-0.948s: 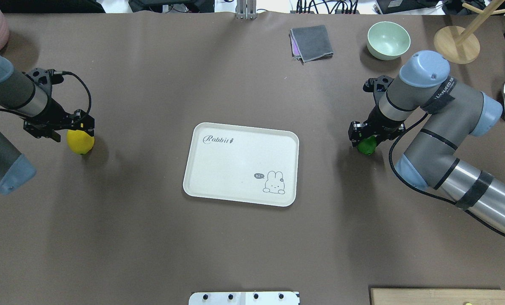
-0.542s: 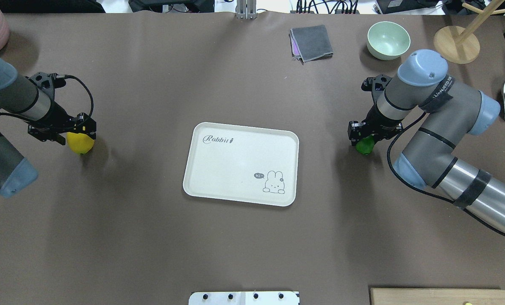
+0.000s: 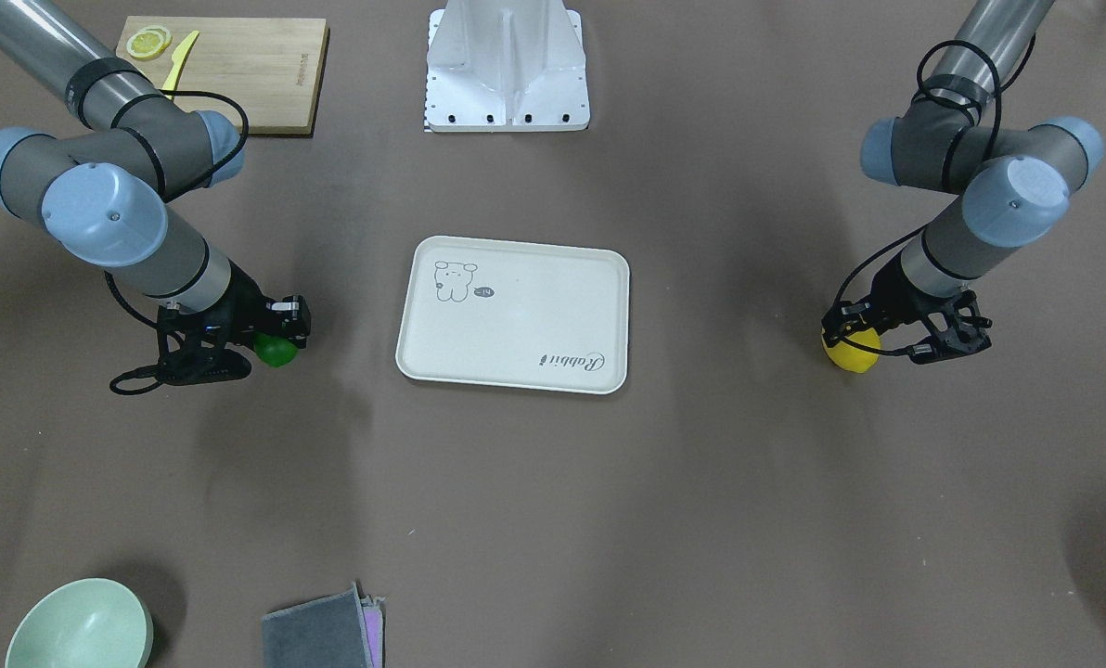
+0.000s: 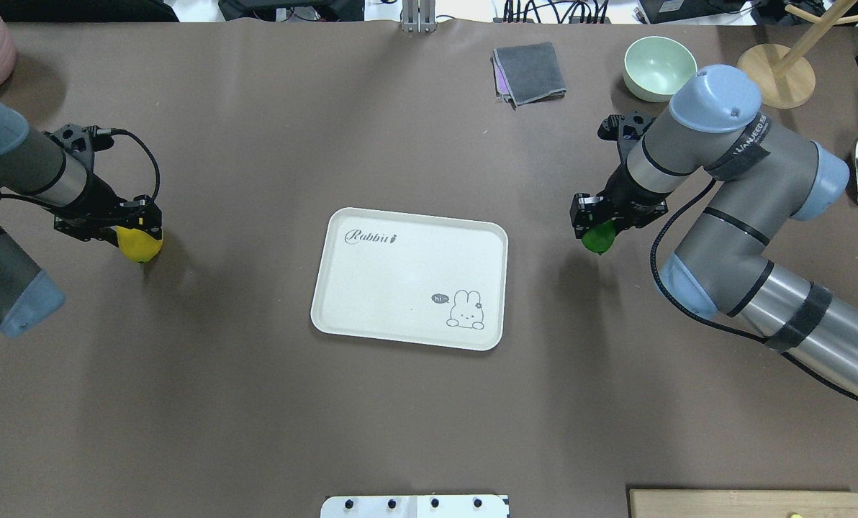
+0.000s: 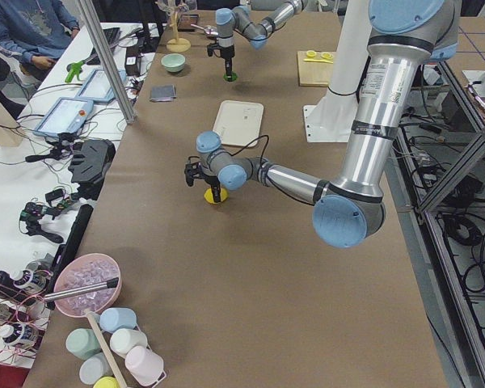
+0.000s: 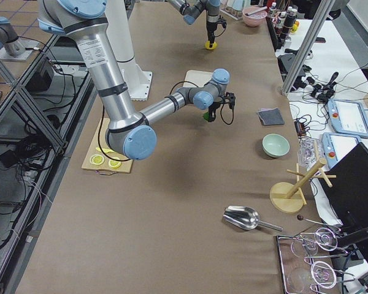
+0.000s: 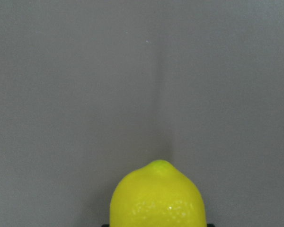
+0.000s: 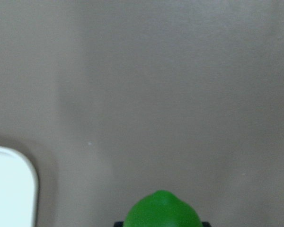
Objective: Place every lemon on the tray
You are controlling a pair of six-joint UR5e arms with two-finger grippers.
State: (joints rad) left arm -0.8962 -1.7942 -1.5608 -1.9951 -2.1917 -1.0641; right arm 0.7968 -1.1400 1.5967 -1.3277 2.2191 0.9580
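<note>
Off either end of the tray (image 4: 409, 216), I've got both claws pinching fruit: left claw (image 4: 136, 230) grips the yellow lemon (image 4: 140, 246) well apart from it, right claw (image 4: 596, 224) grips the green lemon (image 4: 599, 239) nearer the tray. Neither's on it yet.

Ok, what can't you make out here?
Grip of the left tool on the bright yellow oval lemon: left wrist view's bottom edge cuts off the contact.
Top of the glossy green oval lemon: overhead, the right tool covers it.
Most of the cream-white rectangular tray: the right wrist view's left edge leaves one corner.
</note>
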